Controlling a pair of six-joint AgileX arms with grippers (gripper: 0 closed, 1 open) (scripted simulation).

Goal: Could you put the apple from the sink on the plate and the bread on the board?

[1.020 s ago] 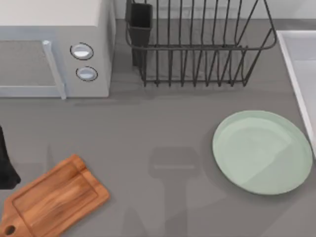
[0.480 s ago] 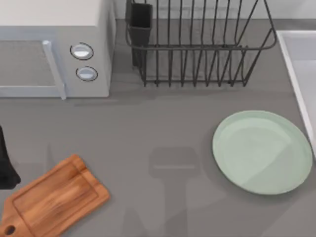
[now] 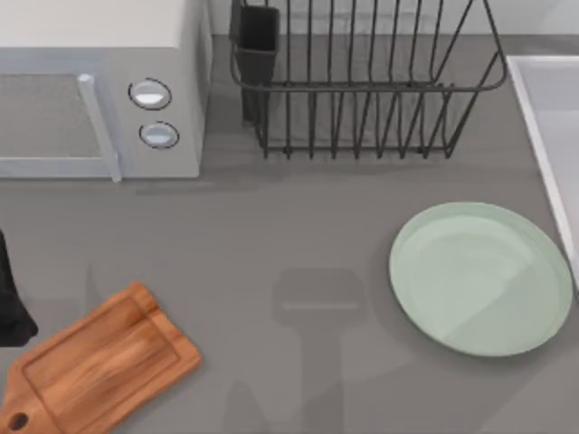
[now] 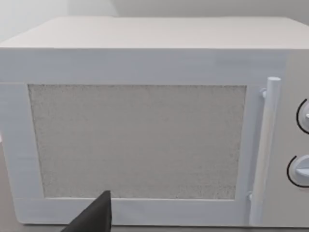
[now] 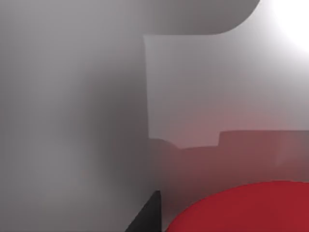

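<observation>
Red apple: the small round bright red apple (image 5: 241, 208) sits very close under the right wrist camera, on a pale grey surface that looks like the inside of the sink.
Right gripper: one dark finger tip (image 5: 147, 215) pokes up just beside the apple. I cannot tell how far the jaws are open, or if they hold the apple.
Wooden board: the brown wooden cutting board (image 3: 95, 366) with a groove round it and a short handle with a hole lies at the near left of the table, far to the left of the green plate. Nothing lies on it.
Left arm: a dark bit of it (image 3: 11, 298) shows at the left edge, just beside the board. A dark finger tip (image 4: 94, 217) points at the microwave door. I cannot tell how its jaws stand.
Green plate: the big round pale green plate (image 3: 479, 276) lies at the right side of the table. It is bare.
Sink: the white sink with its raised rim (image 3: 543, 127) is just to the right of the plate.
Microwave: the white box-shaped microwave (image 3: 99, 90) stands behind the board.
Rack: the black wire dish rack (image 3: 362, 90) stands behind the plate, beside the microwave.
</observation>
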